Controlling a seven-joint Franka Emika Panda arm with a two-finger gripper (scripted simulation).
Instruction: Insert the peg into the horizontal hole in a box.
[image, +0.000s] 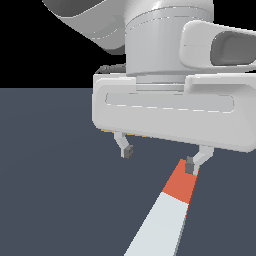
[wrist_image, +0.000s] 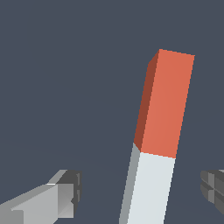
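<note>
Tool above peg, fingers spread.
Tool (image: 159, 159) is over the peg (image: 167, 212), gripping nothing; the peg lies flat on the dark tabletop (image: 50, 175). In the wrist view the peg's white section runs between the two fingertips (wrist_image: 70, 188), touching neither, orange-red end beyond them.

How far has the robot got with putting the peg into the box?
Nothing looks finished. The peg lies flat on the floor, ungrasped. In hand: the hand hovers open above the peg's white section, one finger on each side in the wrist view, neither touching it. Left: grasp, lift and insert. Only a thin edge of the box is in view, its hole is not.
</note>
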